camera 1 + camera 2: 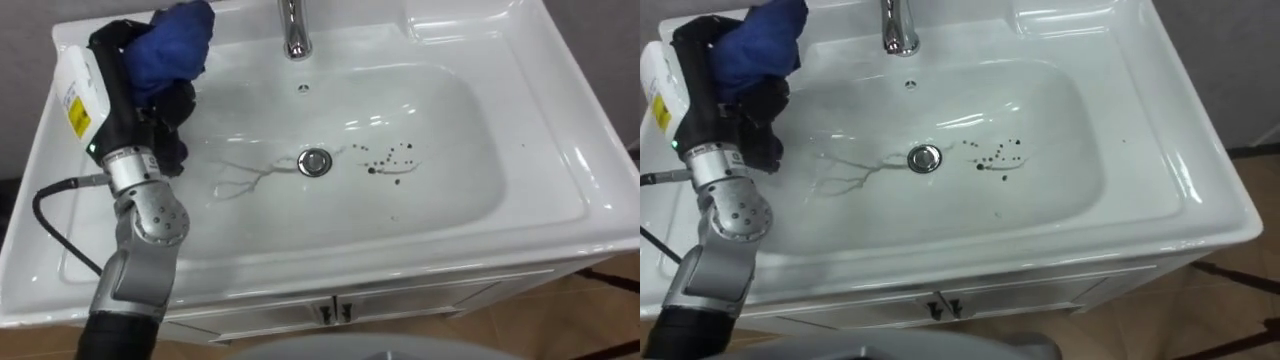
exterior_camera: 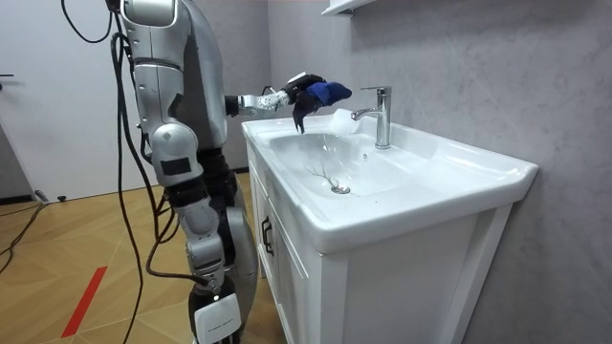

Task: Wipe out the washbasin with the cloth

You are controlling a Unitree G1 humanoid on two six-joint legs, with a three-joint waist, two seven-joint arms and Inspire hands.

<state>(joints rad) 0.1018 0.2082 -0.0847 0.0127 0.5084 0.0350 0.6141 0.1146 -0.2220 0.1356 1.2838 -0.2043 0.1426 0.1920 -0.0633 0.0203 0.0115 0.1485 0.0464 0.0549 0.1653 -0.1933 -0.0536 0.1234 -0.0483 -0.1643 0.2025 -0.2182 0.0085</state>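
Note:
A white basin (image 1: 540,150) has a chrome drain (image 1: 314,161) at its middle. Dark spots (image 1: 390,160) lie just right of the drain, and thin dark streaks (image 1: 250,178) run to its left. My left hand (image 1: 168,112) hovers over the basin's left side, shut on a bunched blue cloth (image 1: 175,45) that sticks up above the fingers, near the back left corner. In the room view the hand (image 2: 298,103) and cloth (image 2: 327,92) are held above the rim, left of the tap (image 2: 382,115). My right hand (image 2: 216,317) hangs low at my side.
The chrome tap (image 1: 293,30) stands at the back centre, with a flat ledge (image 1: 470,20) to its right. Cabinet doors with small handles (image 1: 333,312) sit below the front rim. I stand at the basin's front; a grey wall is behind it.

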